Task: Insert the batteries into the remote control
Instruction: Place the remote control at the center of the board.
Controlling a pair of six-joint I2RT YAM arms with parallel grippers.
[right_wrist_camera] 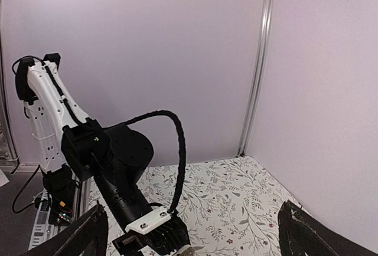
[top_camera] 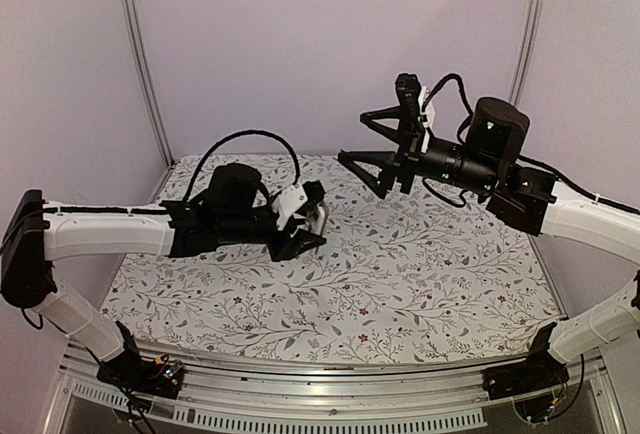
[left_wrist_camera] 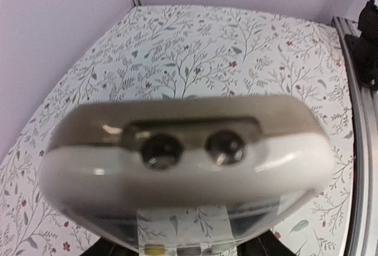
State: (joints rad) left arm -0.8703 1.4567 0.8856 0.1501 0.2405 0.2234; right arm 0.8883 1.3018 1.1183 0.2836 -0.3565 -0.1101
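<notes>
**Currently: remote clamped in left gripper off the table, right gripper empty and spread wide**

Edges/room: the floral table cloth (top_camera: 420,274) is boxed in by plain walls on the left, back (top_camera: 330,44) and right. There are aluminium posts at the back corners (top_camera: 140,54) and a metal rail (top_camera: 330,369) along the near edge by the arm bases. The cloth right of centre and toward the near edge is bare.

Left arm: its white link runs about level from the left edge toward centre, and a black cable loop (top_camera: 250,139) arches over the wrist. The left gripper (top_camera: 312,226) points right and slightly down over the left-centre of the cloth. It is closed on the remote control (top_camera: 318,216), which is held clear of the table.

In the left wrist view the remote is end-on and blurred, greyish back up and white face down. Its infrared emitters show as two dark round ends side by side in the recess.

Right arm: the forearm rises from the right edge, with the wrist well above the table. The right gripper (top_camera: 352,136) points left, apart from the left gripper. Its fingers (right_wrist_camera: 77,238) are splayed to the frame corners with nothing between them.
</notes>
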